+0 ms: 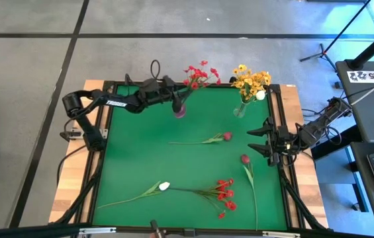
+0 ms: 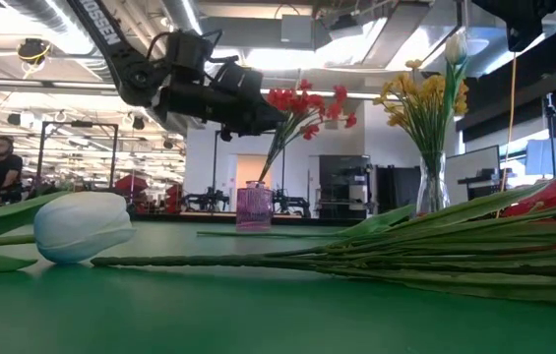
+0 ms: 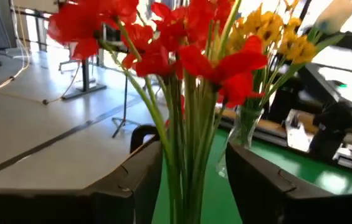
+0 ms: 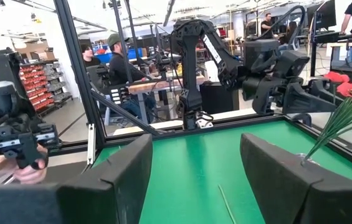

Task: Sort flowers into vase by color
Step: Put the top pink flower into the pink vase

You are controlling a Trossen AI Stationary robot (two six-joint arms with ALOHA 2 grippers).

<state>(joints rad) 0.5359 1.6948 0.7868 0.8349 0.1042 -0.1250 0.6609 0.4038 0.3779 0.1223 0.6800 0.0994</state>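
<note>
A red blossom spray (image 1: 200, 74) stands in a purple vase (image 1: 180, 110) at the far edge. My left gripper (image 1: 175, 94) is open, its fingers either side of the spray's green stems (image 3: 188, 155) above the vase, with a gap on each side. Yellow-orange sprays (image 1: 250, 80) and a white tulip (image 1: 260, 94) stand in a clear vase (image 1: 240, 110). Flat on the green mat lie a pink tulip (image 1: 226, 136), a dark red tulip (image 1: 245, 159), a white tulip (image 1: 164, 186) and a red spray (image 1: 224, 193). My right gripper (image 1: 261, 141) waits open at the table's right edge.
A black frame rail (image 1: 193, 84) borders the green mat (image 1: 140, 152). The two vases stand a few hand-widths apart at the far edge. In the low view the white tulip (image 2: 81, 226) and the red spray's stems (image 2: 356, 258) lie close to the near edge. People sit beyond the table (image 4: 116, 62).
</note>
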